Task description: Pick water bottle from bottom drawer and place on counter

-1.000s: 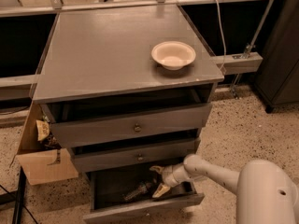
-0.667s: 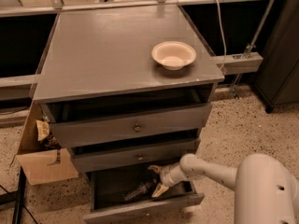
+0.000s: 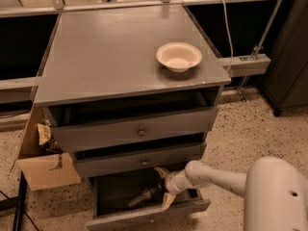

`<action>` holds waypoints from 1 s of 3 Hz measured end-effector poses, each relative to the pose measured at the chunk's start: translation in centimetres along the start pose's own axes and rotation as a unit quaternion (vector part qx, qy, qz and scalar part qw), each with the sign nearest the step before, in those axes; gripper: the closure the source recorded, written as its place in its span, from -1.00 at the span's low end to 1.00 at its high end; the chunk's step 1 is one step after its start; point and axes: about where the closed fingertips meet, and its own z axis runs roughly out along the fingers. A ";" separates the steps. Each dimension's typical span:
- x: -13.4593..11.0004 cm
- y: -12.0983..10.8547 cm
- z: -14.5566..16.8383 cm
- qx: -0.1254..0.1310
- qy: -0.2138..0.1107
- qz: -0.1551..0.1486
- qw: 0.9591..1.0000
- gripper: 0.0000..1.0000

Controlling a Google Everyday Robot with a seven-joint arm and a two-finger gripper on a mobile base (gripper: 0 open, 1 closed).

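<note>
The water bottle [image 3: 143,196] lies on its side in the dark inside of the open bottom drawer [image 3: 144,218], its neck pointing left and towards the front. My gripper [image 3: 163,187] reaches into the drawer from the right. It is open, with one pale fingertip [image 3: 160,172] up near the middle drawer and the other down by the drawer front. The bottle's right end lies just left of the fingers, close to the gap between them. The grey counter [image 3: 106,52] forms the cabinet top.
A cream bowl [image 3: 178,57] sits on the counter at the right. The two upper drawers [image 3: 139,129] with round knobs stand slightly pulled out above my arm. An open cardboard box [image 3: 41,165] sits on the floor left of the cabinet. A dark cabinet [image 3: 288,47] stands at the right.
My gripper has edged a little to the left, closer to the bottle, and its fingers look slightly further apart. The bottle has not moved.
</note>
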 end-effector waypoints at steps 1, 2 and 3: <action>0.0 -0.1 -0.1 0.009 0.016 -0.027 0.999 -0.96; 0.0 -0.3 0.0 0.013 0.026 -0.042 0.999 -0.62; 0.2 -0.4 0.1 0.015 0.032 -0.049 0.998 -0.36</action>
